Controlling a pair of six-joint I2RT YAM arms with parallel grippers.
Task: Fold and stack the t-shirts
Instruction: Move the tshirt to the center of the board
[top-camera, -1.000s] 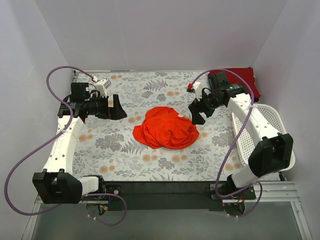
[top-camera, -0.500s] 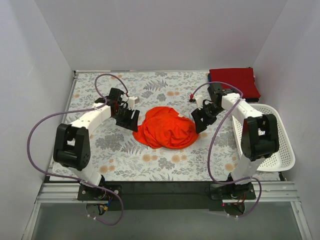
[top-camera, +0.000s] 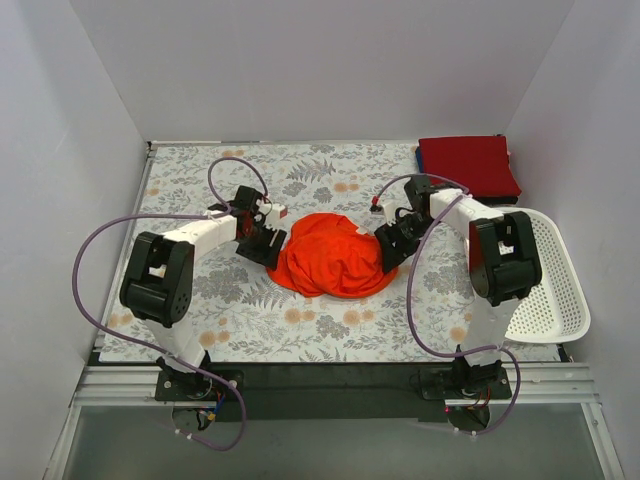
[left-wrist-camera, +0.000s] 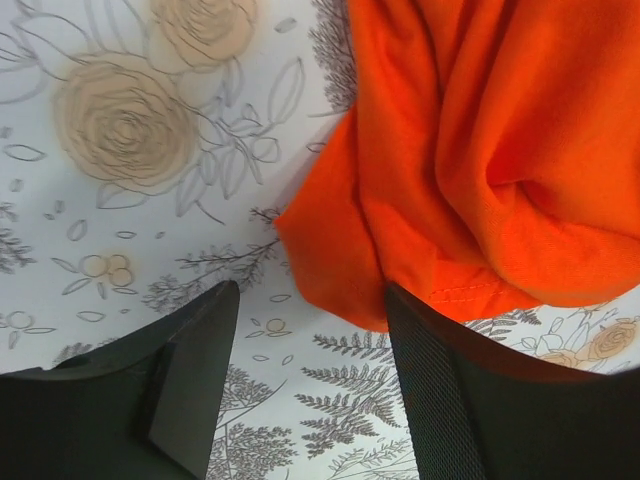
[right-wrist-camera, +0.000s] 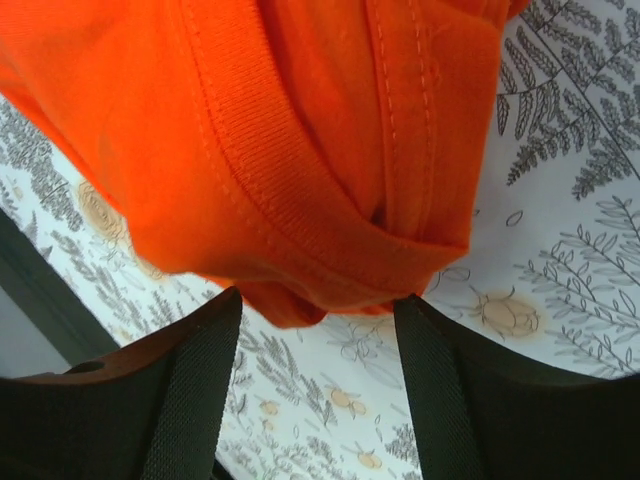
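A bright orange-red t-shirt (top-camera: 335, 255) lies crumpled in a heap on the floral cloth at mid-table. My left gripper (top-camera: 268, 243) sits at its left edge, jaws open, with a corner of the orange fabric (left-wrist-camera: 340, 270) just reaching in between the fingertips (left-wrist-camera: 205, 330). My right gripper (top-camera: 391, 243) is at the heap's right edge, also open, the ribbed collar band (right-wrist-camera: 290, 200) hanging just ahead of its fingers (right-wrist-camera: 430, 340). A darker crimson t-shirt (top-camera: 470, 163) lies folded at the back right, with a blue edge showing under it.
A floral-patterned cloth (top-camera: 230, 300) covers the table. A white perforated basket (top-camera: 550, 290) stands at the right edge, beside the right arm. White walls close in the back and both sides.
Both arms came mostly straight down to the orange heap, the left from above its left side, the right from above its right side. Both sets of jaws narrowed somewhat.
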